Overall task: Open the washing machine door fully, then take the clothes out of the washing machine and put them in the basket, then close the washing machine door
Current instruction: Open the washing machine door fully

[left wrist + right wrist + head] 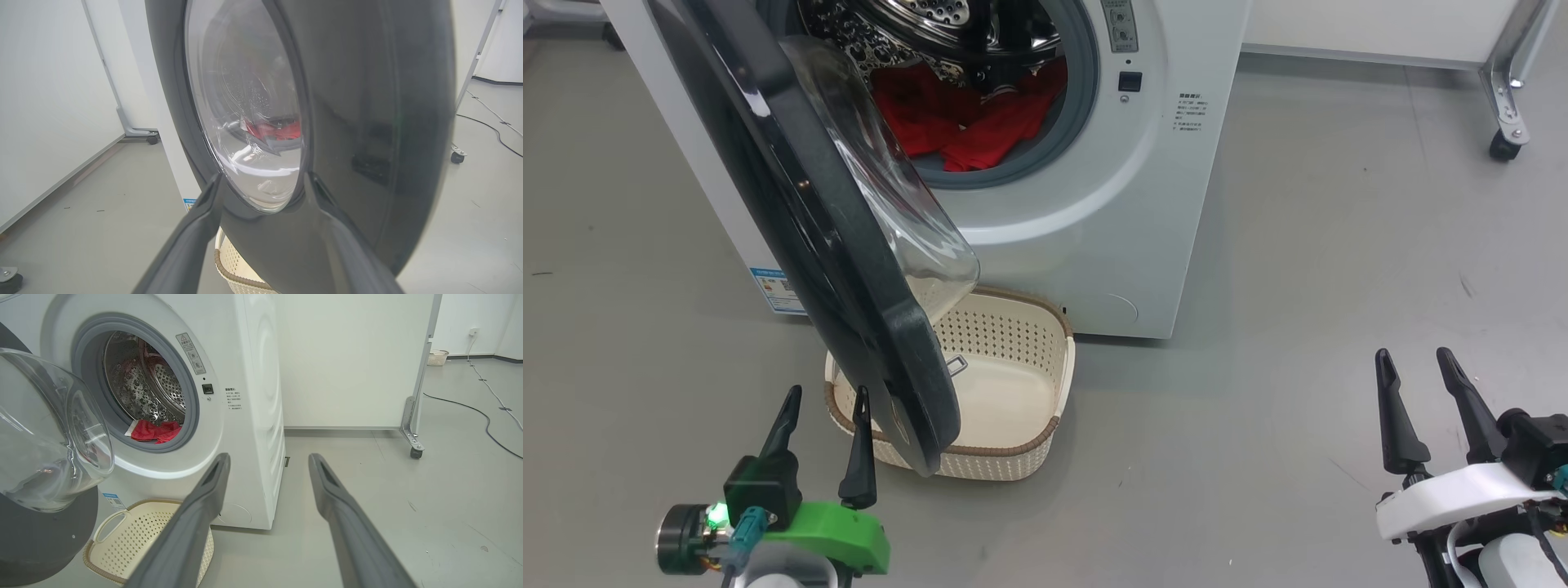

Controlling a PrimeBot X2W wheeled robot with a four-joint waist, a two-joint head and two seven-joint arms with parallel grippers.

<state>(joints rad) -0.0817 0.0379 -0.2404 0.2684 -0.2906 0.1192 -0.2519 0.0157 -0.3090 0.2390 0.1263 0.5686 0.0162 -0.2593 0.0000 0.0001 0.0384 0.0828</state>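
Note:
The white washing machine (1111,204) stands ahead with its round black door (849,269) swung partly open, the glass bowl (890,188) bulging toward the drum. Red clothes (968,118) lie in the steel drum behind the grey seal, also seen as clothes (155,430). The cream basket (1013,359) sits on the floor under the door's lower edge. My left gripper (825,396) is open just left of the door's bottom rim, facing the door's outer face (367,122). My right gripper (1417,359) is open over bare floor, far right of the machine (245,396).
A white partition on castor wheels (1503,143) stands at the back right. A black cable (482,416) runs along the floor to the right. Another small basket (438,357) sits far off by the wall. Open grey floor lies right of the machine.

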